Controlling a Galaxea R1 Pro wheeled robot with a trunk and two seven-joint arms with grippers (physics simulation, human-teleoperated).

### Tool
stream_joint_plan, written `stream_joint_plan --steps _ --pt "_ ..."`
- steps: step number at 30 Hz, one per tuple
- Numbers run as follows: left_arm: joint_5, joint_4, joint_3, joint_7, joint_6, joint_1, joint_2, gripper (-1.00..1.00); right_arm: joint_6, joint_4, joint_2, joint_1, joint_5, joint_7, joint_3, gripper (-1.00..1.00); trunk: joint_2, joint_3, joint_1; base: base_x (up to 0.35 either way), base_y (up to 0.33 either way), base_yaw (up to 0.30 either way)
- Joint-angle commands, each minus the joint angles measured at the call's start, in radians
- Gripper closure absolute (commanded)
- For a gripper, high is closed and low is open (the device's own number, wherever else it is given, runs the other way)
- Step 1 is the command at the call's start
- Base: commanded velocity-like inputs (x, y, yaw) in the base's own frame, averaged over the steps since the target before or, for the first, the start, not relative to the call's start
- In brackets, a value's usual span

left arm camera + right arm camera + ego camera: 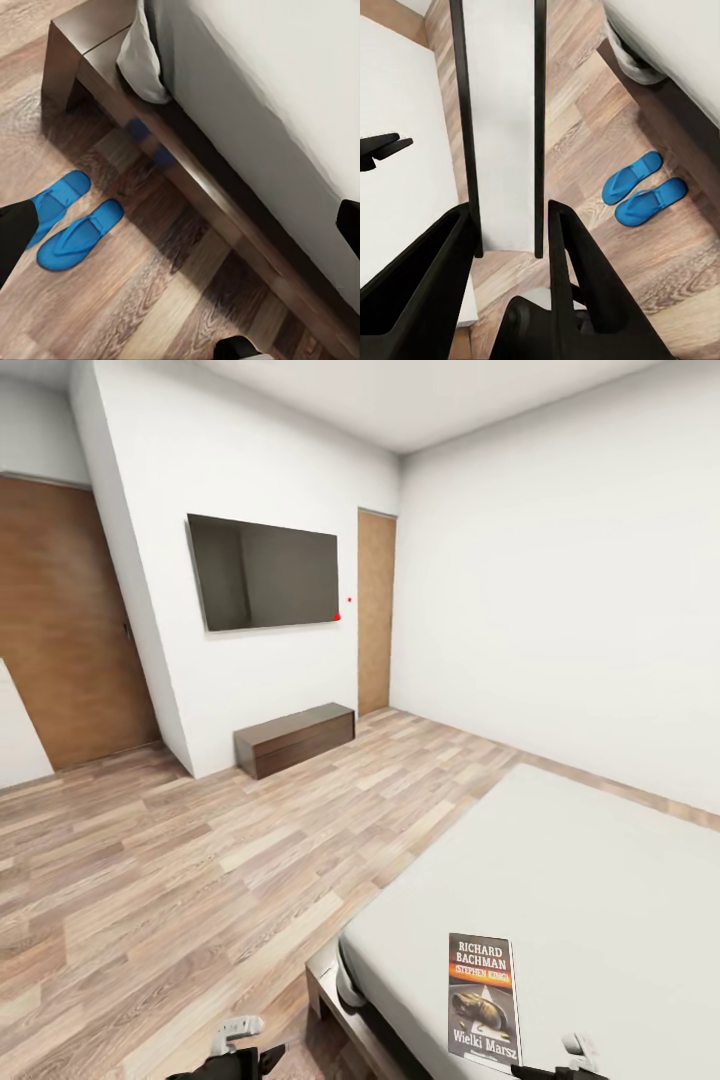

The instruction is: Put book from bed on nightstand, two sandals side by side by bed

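Matte black, wedge-shaped fingers (435, 285) on the right gripper (510, 247); white rounded wrist housings above black arm links (235, 1032).

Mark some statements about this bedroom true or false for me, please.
1. The two sandals lie side by side on the floor beside the bed. True.
2. The book lies on a nightstand. False: the right gripper holds it over the bed.
3. A TV hangs above a low dark bench. True.
4. The left gripper grips a sandal. False: it is open and empty.
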Motion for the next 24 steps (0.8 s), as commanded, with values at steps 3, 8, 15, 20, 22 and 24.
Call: stream_joint_plan --steps 3,8,15,20,22,24 --pt "-0.011 0.001 0.007 -0.001 -0.006 -0.001 0.0 -1.0 0.011 -0.001 -0.001 -0.001 -0.013 0.002 0.004 1.0 -0.001 -0.002 0.0 0.0 0.0 0.25" --pt "-0.011 0.001 0.007 -0.001 -0.006 -0.001 0.0 -1.0 0.011 -0.001 -0.001 -0.001 -0.013 0.002 0.004 1.0 -0.001 -0.002 0.0 0.0 0.0 0.25" --pt "-0.011 0.001 0.007 -0.001 -0.006 -0.001 0.0 -1.0 0.011 -0.001 -0.001 -0.001 -0.013 0.002 0.004 1.0 -0.001 -0.002 0.0 0.0 0.0 0.25" --pt "-0.01 0.001 0.007 -0.001 -0.006 -0.001 0.0 -1.0 0.011 -0.001 -0.001 -0.001 -0.013 0.002 0.004 1.0 -0.001 -0.002 0.0 0.0 0.0 0.25" --pt "-0.011 0.001 0.007 -0.001 -0.006 -0.001 0.0 -1.0 0.011 -0.001 -0.001 -0.001 -0.013 0.002 0.004 1.0 -0.001 -0.002 0.0 0.0 0.0 0.25" --pt "-0.01 0.001 0.007 -0.001 -0.006 -0.001 0.0 -1.0 0.011 -0.001 -0.001 -0.001 -0.013 0.002 0.004 1.0 -0.001 -0.002 0.0 0.0 0.0 0.25"
